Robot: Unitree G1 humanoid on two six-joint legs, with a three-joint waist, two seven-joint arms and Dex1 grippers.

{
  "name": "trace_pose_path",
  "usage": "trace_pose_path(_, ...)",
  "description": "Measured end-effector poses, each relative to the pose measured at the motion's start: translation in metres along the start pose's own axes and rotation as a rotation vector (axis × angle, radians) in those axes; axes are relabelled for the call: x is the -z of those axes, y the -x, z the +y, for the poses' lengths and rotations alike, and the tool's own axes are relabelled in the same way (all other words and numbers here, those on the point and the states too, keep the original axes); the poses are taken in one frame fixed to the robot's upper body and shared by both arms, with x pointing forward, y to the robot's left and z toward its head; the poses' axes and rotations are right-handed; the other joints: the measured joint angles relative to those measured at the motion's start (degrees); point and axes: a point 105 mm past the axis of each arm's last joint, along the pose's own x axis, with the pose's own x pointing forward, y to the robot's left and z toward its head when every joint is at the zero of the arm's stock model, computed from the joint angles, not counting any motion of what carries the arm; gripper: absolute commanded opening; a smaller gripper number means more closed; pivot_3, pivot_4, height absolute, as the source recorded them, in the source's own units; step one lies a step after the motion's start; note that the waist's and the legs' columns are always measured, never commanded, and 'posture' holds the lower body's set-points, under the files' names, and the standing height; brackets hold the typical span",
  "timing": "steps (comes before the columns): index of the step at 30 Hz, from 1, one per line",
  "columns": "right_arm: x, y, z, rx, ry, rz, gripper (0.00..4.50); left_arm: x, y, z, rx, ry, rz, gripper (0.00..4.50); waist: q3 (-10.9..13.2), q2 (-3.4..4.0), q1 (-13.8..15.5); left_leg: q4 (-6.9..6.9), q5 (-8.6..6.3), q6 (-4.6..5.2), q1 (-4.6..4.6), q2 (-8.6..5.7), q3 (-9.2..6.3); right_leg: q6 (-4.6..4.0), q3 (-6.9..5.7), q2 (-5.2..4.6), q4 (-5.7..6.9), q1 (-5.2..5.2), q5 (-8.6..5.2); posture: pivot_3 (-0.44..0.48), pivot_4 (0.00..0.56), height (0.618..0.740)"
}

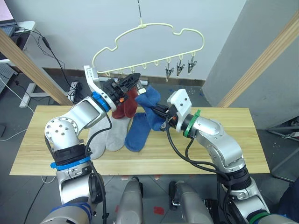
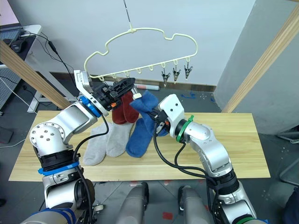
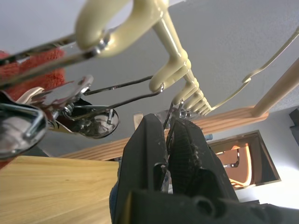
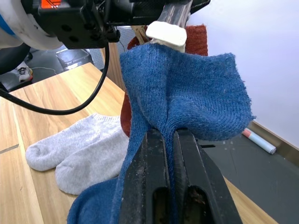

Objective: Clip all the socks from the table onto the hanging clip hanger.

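Right hand [image 1: 156,111] grips a blue sock [image 1: 150,101] below the clip hanger [image 1: 154,49] — left hand [image 1: 132,80] pinches a clip [image 3: 170,119]; feed the cuff fully between its jaws.

two grey socks [image 1: 106,138], two blue [image 1: 138,131], two red [image 1: 125,108].

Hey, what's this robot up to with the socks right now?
It is hanging socks. The right gripper pinches a blue sock and lifts it toward the clip hanger, where the left gripper squeezes a metal clip. Two rust red socks already hang there. Two grey socks and another blue sock lie on the table.
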Motion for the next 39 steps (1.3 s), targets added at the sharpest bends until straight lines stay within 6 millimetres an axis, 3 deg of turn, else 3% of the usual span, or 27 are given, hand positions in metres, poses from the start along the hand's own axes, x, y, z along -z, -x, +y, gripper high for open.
trace_pose_path(8, -0.004, 0.000, 0.000, 0.003, -0.007, -0.010, 0.01, 0.000, 0.003, 0.000, -0.005, -0.019, 0.004, 0.12, 0.00, 0.00, 0.00, -0.02, 0.00, 0.00, -0.01, 0.00, 0.01, 0.00, 0.01, -0.01, -0.06, 0.00, 0.00, 0.202, 0.323, 0.740)
trace_pose_path(20, -0.014, -0.018, 0.002, 0.014, -0.045, -0.049, 0.01, 0.000, 0.003, -0.002, 0.005, -0.073, -0.008, 0.12, 0.01, 0.02, 0.05, -0.06, -0.01, 0.00, -0.05, 0.01, 0.01, -0.01, -0.01, -0.01, -0.16, -0.01, 0.01, 0.210, 0.327, 0.740)
trace_pose_path(21, -0.014, -0.018, 0.002, 0.015, -0.045, -0.049, 0.00, -0.001, 0.003, -0.002, 0.009, -0.081, -0.011, 0.83, 0.01, 0.02, 0.08, -0.06, -0.01, 0.00, -0.05, 0.01, 0.01, -0.01, -0.01, -0.01, -0.16, -0.01, 0.01, 0.210, 0.327, 0.740)
trace_pose_path(31, -0.009, -0.020, -0.003, 0.044, -0.057, -0.039, 0.00, 0.000, 0.008, 0.002, -0.013, -0.122, -0.010, 3.87, 0.03, 0.03, 0.41, -0.07, -0.01, 0.01, -0.06, 0.02, -0.02, -0.01, -0.04, -0.01, -0.16, -0.02, 0.00, 0.214, 0.325, 0.740)
trace_pose_path(34, -0.005, -0.025, -0.005, 0.080, -0.132, -0.042, 0.00, 0.001, 0.008, 0.001, -0.067, -0.234, 0.033, 3.87, 0.03, 0.03, 0.42, -0.11, -0.01, 0.00, -0.07, 0.04, -0.01, -0.01, -0.02, -0.01, -0.16, -0.05, 0.01, 0.214, 0.325, 0.740)
trace_pose_path(36, -0.001, -0.028, -0.006, 0.089, -0.172, -0.032, 0.54, 0.001, 0.011, 0.001, -0.110, -0.322, 0.050, 3.91, 0.03, 0.03, 0.48, -0.12, -0.01, 0.00, -0.07, 0.04, 0.00, -0.01, -0.01, -0.01, -0.18, -0.06, 0.01, 0.226, 0.322, 0.740)
trace_pose_path(39, 0.004, -0.031, -0.010, 0.108, -0.262, -0.031, 1.51, 0.004, 0.036, 0.020, -0.325, -0.650, 0.117, 3.91, 0.04, 0.05, -0.13, -0.30, -0.02, -0.02, -0.05, 0.05, 0.15, -0.03, 0.20, -0.02, -0.20, -0.16, 0.01, 0.237, 0.320, 0.740)
